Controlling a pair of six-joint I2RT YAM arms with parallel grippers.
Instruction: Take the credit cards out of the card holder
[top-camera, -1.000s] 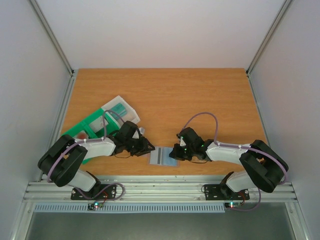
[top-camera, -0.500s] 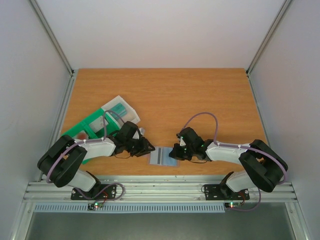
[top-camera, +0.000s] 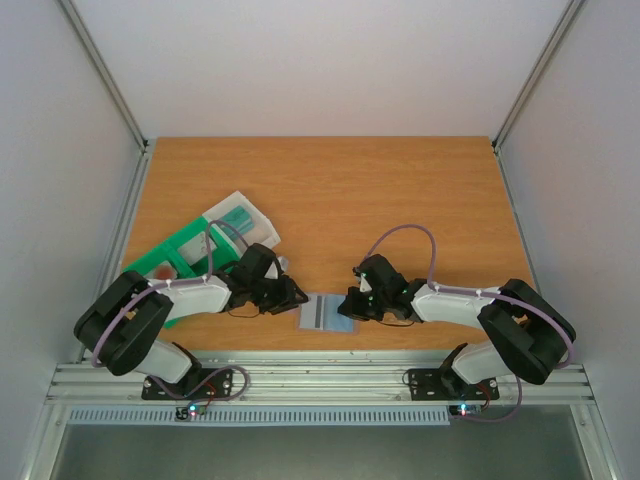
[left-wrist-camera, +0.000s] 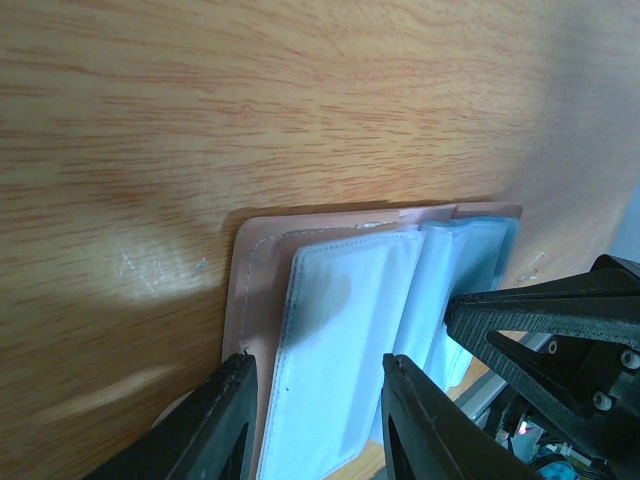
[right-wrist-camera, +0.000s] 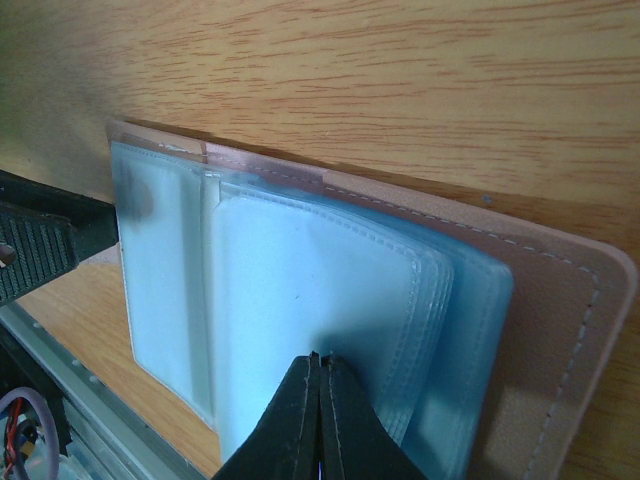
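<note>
The card holder (top-camera: 325, 313) lies open and flat on the table near the front edge, between my two grippers. Its cover is pinkish-tan (left-wrist-camera: 256, 300) (right-wrist-camera: 575, 320), with pale-blue clear sleeves inside. A lower sleeve's edge (right-wrist-camera: 485, 310) sticks out from under the top sleeve; the sleeves also show in the left wrist view (left-wrist-camera: 488, 250). My left gripper (top-camera: 297, 296) (left-wrist-camera: 320, 362) is open, with one finger on each side of the left sleeve. My right gripper (top-camera: 348, 305) (right-wrist-camera: 322, 362) is shut, its tips resting on the right stack of sleeves. Nothing shows between its jaws.
A green compartment tray (top-camera: 175, 255) and a clear plastic box holding a teal block (top-camera: 240, 218) lie at the left, behind my left arm. The metal rail at the table's front edge (top-camera: 320, 375) runs just below the card holder.
</note>
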